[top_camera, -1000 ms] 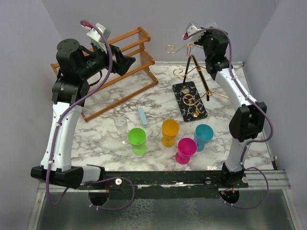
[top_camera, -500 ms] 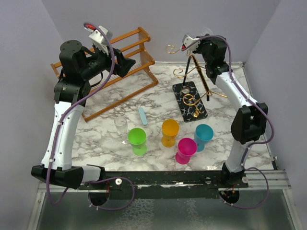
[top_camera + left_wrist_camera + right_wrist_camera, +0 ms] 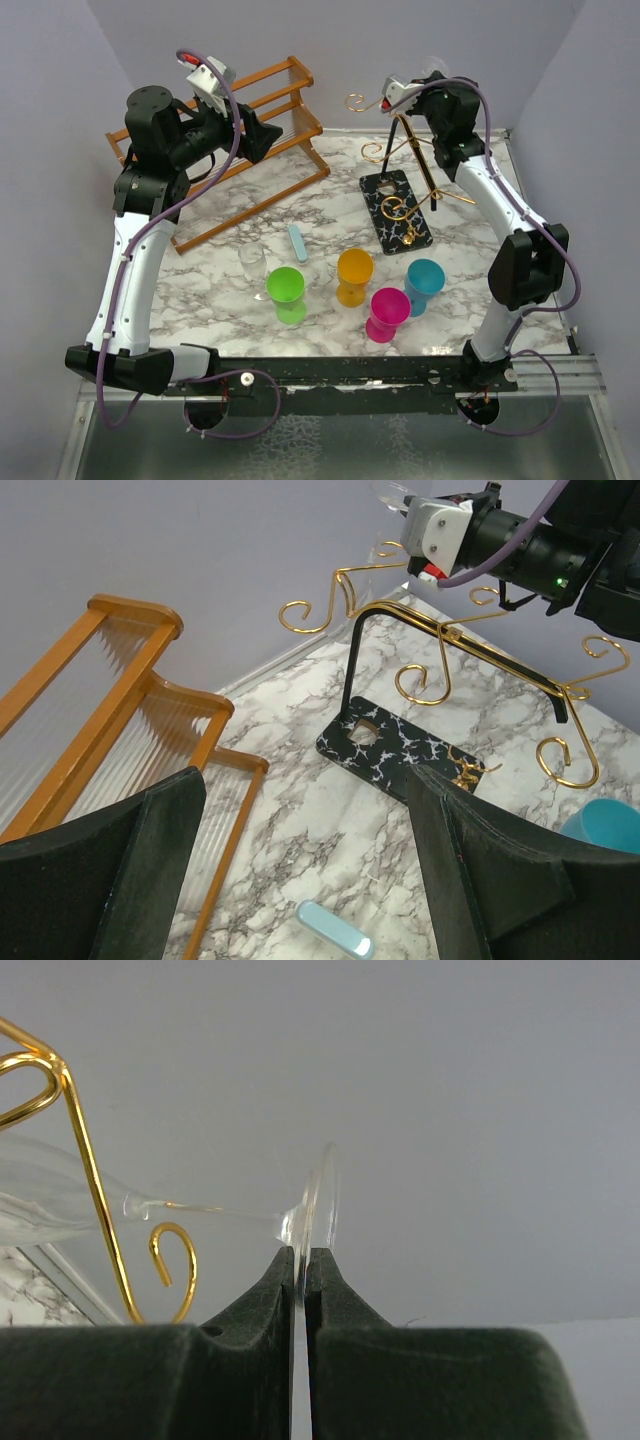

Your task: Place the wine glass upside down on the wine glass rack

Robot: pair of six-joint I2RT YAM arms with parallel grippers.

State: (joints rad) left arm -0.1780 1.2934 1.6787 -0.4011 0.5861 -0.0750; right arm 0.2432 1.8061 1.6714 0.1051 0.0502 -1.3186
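Right hand gripping wine glass foot, rack wire crossing stem, left hand open

The clear glass lies sideways, foot edge pinched in my right gripper, stem level, bowl past a gold arm of the black-based rack.

Overhead and wrist views, rack shared
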